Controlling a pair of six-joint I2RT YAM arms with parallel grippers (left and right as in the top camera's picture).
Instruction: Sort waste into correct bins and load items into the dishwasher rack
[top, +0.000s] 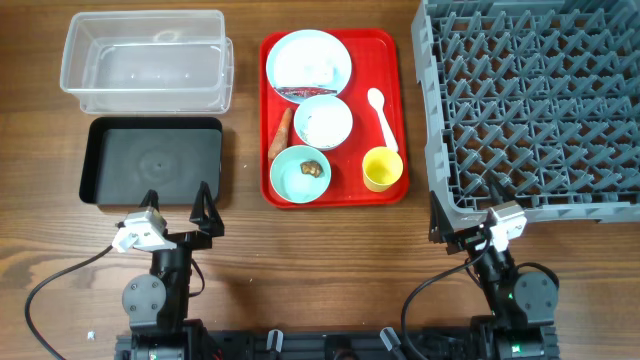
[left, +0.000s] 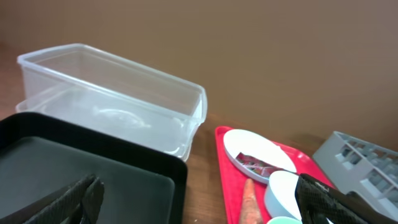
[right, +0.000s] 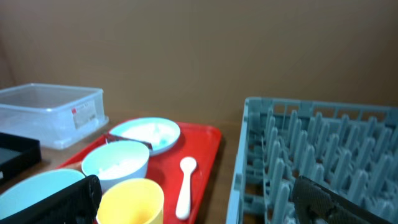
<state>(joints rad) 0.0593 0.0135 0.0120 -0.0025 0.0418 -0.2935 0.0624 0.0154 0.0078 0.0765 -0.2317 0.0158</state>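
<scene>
Left gripper (top: 177, 198): hovering beside black tray (top: 150, 160), jaws spread wide, empty.
Right gripper (top: 463, 205): hovering at rack (top: 540, 90) edge, jaws wide, empty.
Red tray (top: 386, 60): carrying plate (top: 310, 58), bowls (top: 323, 122), cup (top: 382, 168), spoon (top: 381, 115).

plate (top: 309, 58): 1 | pale blue bowl (top: 323, 121) + mint-green bowl (top: 300, 173): 2 | yellow cup (top: 382, 169): 1 | white spoon (top: 381, 113): 1 | carrot piece (top: 283, 133): 1 | brown lump (top: 311, 168): 1 | red wrapper (top: 300, 93): 1 | clear tub (top: 145, 65): 1 | black tray (top: 155, 160): 1 | red tray (top: 372, 50): 1 | rack (top: 540, 100): 1
</scene>
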